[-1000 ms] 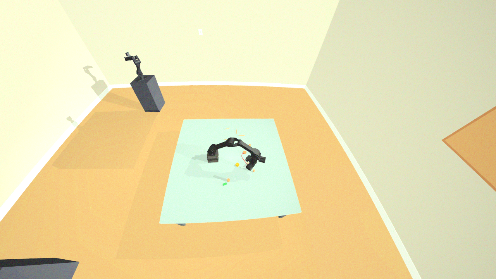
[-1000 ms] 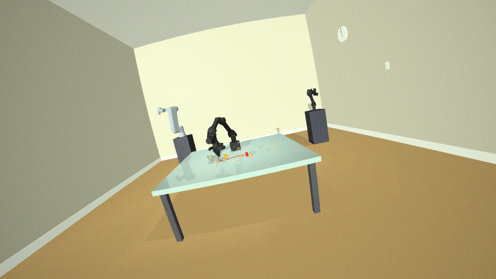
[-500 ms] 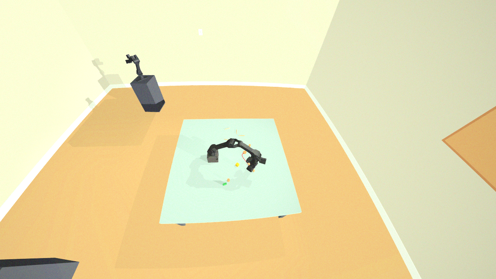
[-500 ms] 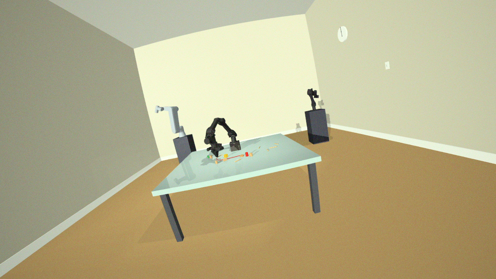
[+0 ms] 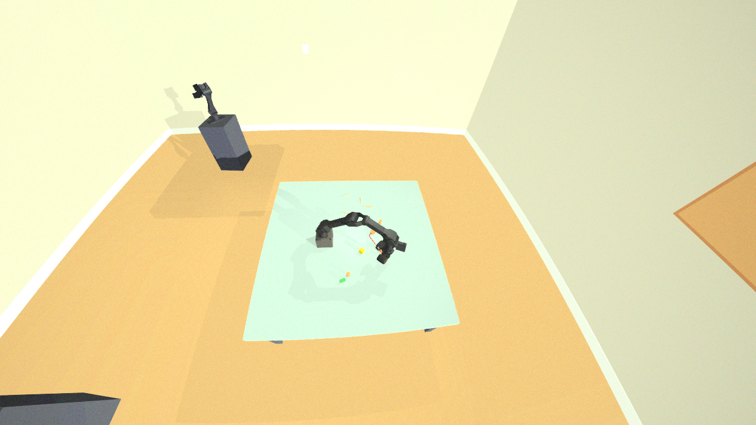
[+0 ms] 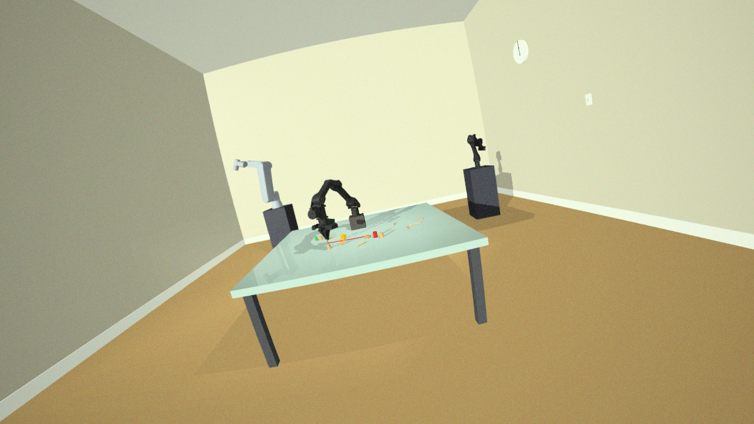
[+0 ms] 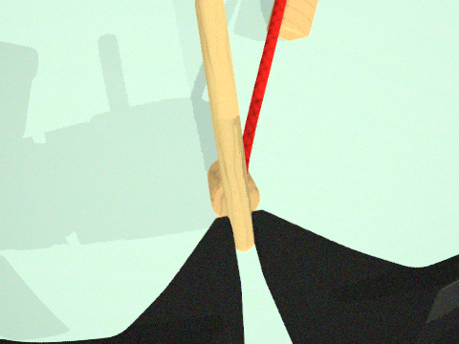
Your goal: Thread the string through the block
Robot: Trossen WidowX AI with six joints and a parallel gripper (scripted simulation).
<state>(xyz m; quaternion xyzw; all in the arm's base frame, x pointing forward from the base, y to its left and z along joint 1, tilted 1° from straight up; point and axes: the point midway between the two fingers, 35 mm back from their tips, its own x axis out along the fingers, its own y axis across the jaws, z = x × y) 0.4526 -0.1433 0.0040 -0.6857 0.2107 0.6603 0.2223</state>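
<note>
My gripper (image 6: 327, 239) (image 7: 240, 225) is shut on the thin wooden stick (image 7: 217, 72), near one end, above the table (image 5: 317, 317) (image 6: 422, 247). The stick's far end runs out of the wrist view. The red string (image 7: 260, 81) (image 6: 350, 239) runs almost straight from near the gripper to the round wooden button (image 6: 367, 237) (image 5: 372, 232). The wooden block (image 7: 298, 21) (image 6: 341, 242) stands on the table beside the gripper. In the wrist view the string passes in front of the block's edge. Its hole is not seen, and I cannot tell if the string is threaded.
A small wooden piece (image 7: 215, 191) (image 6: 328, 247) lies beneath the held stick. A yellow object (image 5: 361, 250) (image 6: 343, 237) is near the block. A green piece (image 5: 342, 280) and a red cylinder (image 6: 374, 234) lie farther off. A loose stick (image 6: 361, 243) lies in front; several others lie farther back.
</note>
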